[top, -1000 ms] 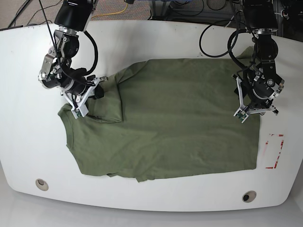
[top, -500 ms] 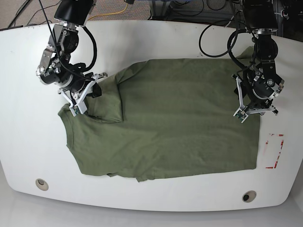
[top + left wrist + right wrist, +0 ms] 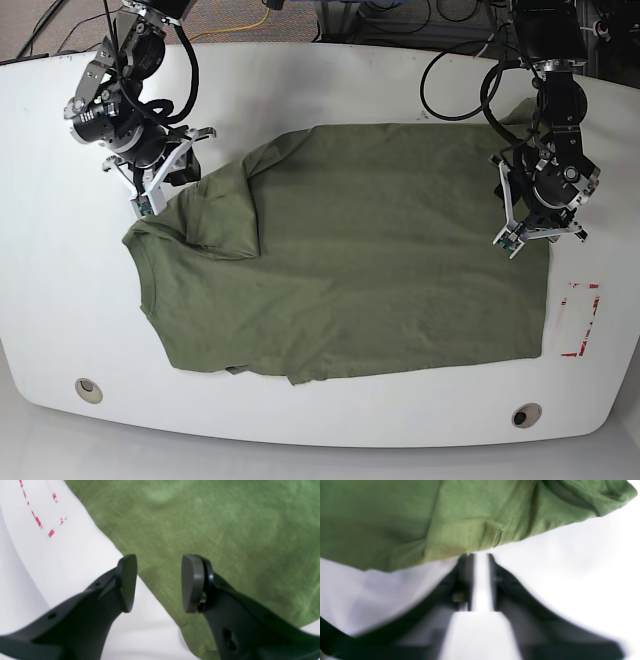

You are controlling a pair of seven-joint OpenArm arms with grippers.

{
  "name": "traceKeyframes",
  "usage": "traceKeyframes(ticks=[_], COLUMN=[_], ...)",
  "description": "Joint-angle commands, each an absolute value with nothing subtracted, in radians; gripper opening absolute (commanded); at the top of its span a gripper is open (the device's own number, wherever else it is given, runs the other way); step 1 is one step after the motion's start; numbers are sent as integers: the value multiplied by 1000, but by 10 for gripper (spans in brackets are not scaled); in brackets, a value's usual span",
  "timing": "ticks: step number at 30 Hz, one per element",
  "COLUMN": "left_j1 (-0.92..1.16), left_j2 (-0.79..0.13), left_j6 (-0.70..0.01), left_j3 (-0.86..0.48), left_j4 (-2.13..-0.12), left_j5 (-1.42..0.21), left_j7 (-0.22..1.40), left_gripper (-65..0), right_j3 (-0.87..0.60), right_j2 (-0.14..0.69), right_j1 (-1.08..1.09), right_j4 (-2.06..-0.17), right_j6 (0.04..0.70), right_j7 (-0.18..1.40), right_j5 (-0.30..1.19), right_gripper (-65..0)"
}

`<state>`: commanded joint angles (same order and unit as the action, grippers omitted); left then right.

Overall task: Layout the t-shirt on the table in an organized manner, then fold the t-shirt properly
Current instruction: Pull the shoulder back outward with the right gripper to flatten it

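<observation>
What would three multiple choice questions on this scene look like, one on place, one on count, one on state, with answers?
1. Where is the red tape on the table?
A. Beside the shirt
B. On top of the shirt
C. Under the left gripper

2. How many round holes show in the table?
A. One
B. Two
C. Four

3. How is the left gripper?
A. Shut on the shirt
B. Shut on nothing
C. Open

1: A, the red tape lies on white tabletop, past the edge of the shirt.
2: B, one hole shows near each front corner of the table.
3: C, a wide gap parts the fingertips of the left gripper.
</observation>
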<state>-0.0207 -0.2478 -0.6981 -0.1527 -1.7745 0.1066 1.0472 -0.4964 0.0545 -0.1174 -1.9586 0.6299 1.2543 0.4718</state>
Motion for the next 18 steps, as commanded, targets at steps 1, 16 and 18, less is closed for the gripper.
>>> traceKeyframes(ticks=[1,16,18], left_j1=[-21,-21,-19], left_j2=[-248,-248,-248], left_j6=[-698,-698,-698], left_j3=[-153,-153,-153], left_j4=[-1774,-1776,-1776], left_j5=[107,107,107], left_j7=[1047,1047,1047], left_gripper=[-381,-381,-381], right_j3=[-496,-490,-489], right_j2=[56,79,77], right_j1=[-110,16,16], right_j4=[-1940,-1629,-1629], right_j6=[630,639,639], right_j7=[1239,1145,1145], right_j5=[472,481,481], right_gripper=[-263,-185,-236])
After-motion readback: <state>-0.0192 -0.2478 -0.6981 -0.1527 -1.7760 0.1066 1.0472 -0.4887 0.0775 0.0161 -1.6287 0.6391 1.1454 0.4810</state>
